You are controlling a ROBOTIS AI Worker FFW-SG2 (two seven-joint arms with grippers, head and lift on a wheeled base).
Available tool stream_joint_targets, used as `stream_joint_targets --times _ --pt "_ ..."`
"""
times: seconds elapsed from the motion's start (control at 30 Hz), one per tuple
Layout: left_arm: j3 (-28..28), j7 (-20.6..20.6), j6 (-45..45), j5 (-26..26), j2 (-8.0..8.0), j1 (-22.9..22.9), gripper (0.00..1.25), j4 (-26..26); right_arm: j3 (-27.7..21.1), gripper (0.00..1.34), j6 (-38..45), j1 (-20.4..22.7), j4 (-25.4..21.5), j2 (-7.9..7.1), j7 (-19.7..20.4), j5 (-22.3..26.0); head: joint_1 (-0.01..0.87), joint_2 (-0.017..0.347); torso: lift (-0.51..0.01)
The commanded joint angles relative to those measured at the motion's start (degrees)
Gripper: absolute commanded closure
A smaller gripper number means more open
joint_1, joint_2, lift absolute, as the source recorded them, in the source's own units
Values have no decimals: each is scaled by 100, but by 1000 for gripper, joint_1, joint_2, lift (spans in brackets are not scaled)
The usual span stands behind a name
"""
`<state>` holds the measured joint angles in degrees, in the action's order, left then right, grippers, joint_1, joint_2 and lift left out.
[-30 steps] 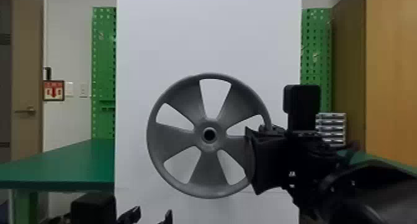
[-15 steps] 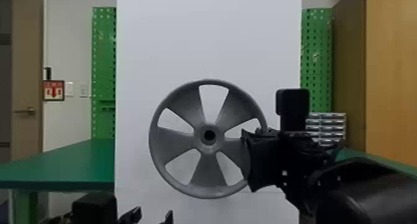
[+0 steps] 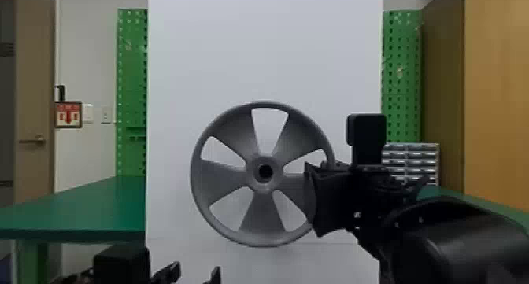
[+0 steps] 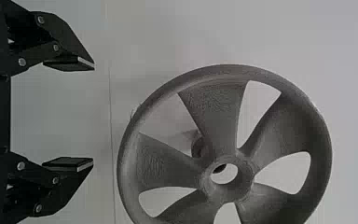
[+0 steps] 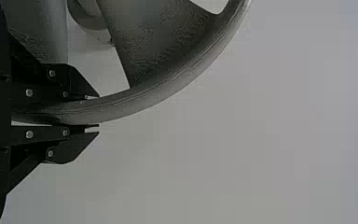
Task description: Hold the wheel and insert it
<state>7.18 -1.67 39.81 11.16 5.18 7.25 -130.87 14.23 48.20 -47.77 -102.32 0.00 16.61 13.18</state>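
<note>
Wheel (image 3: 221,179) stands upright before the white board (image 3: 263,47), rim clamped in the right gripper (image 5: 99,112), with the left gripper (image 4: 93,114) low before the board, fingers apart; gripping looks done, insertion on the board's peg (image 4: 197,146) remains.

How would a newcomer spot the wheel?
Find the tall white panel. In front, the right gripper has its jaws on the edge of the wheel: round, grey, five broad spokes, central hole, where the panel is flat and the gripper black.
</note>
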Motion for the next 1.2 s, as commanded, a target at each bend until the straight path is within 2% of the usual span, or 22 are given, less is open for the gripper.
stream_joint_targets --times 0.0,1.17 --pt "3 0 0 0 0 4 516 0 10 1161 -56 -48 98 5 1 -27 3 74 -483" --pt "20 0 0 17 0 13 516 35 45 1161 -531 -347 801 5 -131 -176 3 74 -483"
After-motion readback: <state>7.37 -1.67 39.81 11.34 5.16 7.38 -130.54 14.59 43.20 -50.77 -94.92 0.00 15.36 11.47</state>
